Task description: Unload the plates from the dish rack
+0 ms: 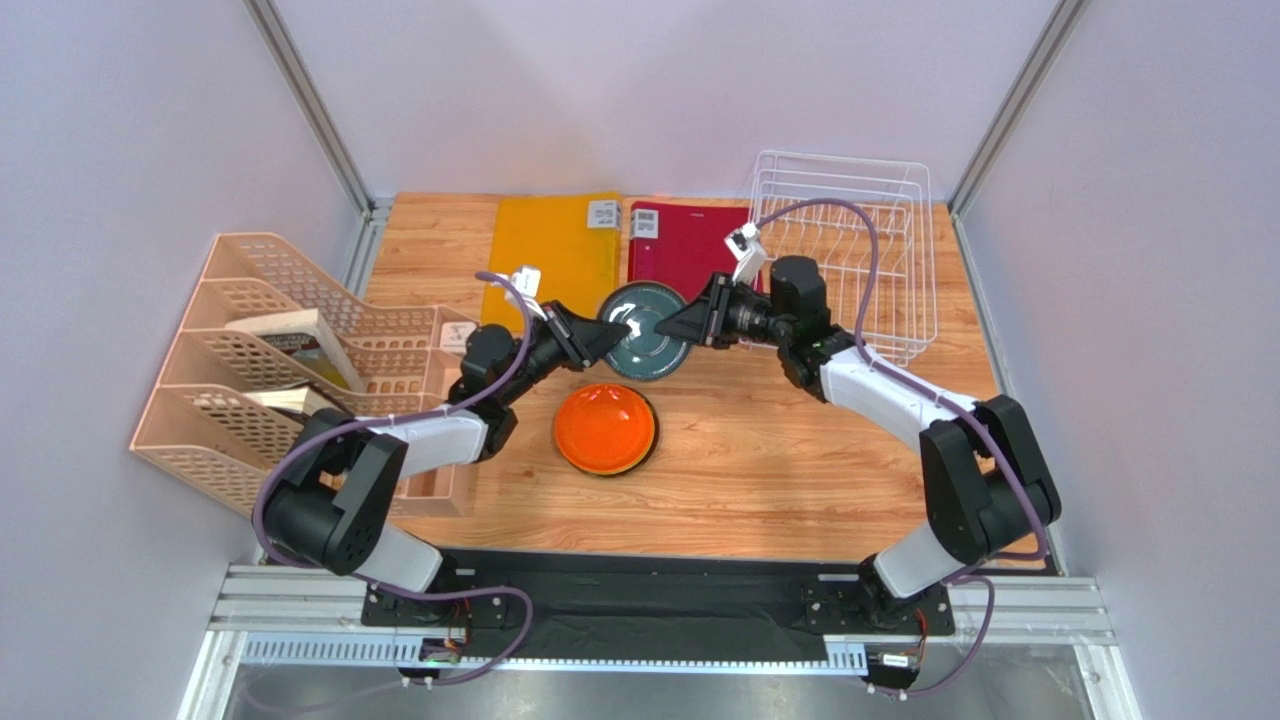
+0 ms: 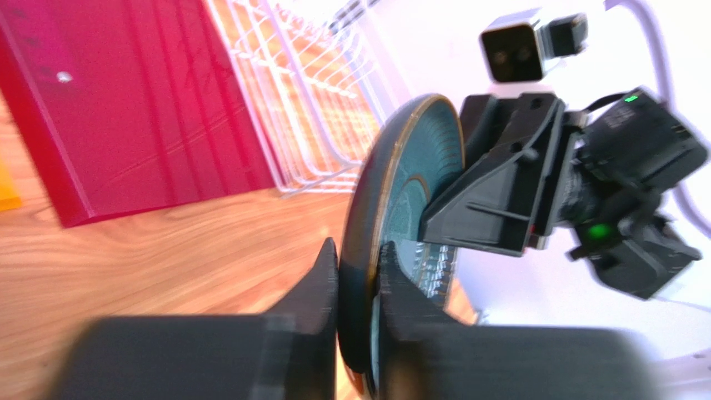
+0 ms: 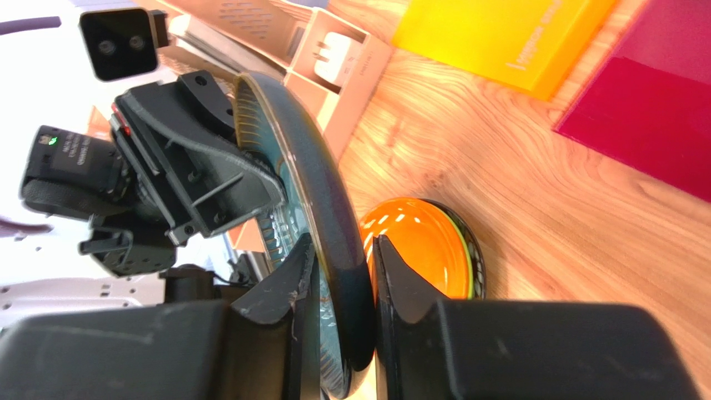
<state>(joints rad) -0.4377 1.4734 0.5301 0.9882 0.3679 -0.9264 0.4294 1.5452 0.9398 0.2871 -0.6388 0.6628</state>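
Observation:
A dark grey-teal plate (image 1: 646,333) hangs roughly flat above the table's middle, held from both sides. My left gripper (image 1: 607,339) is shut on its left rim; its fingers (image 2: 321,279) press both faces of the plate (image 2: 413,179). My right gripper (image 1: 679,321) is shut on the opposite rim, pinching the plate (image 3: 321,196) between its fingers (image 3: 396,279). An orange plate (image 1: 604,428) lies flat on the table below, with a lime green edge (image 3: 471,262) showing under it. The white wire dish rack (image 1: 842,248) stands at the back right with no plates showing in it.
A beige file organiser (image 1: 286,375) holding booklets fills the left side, close to my left arm. An orange folder (image 1: 556,248) and a red folder (image 1: 691,240) lie flat at the back. Grey walls close in on the left and right.

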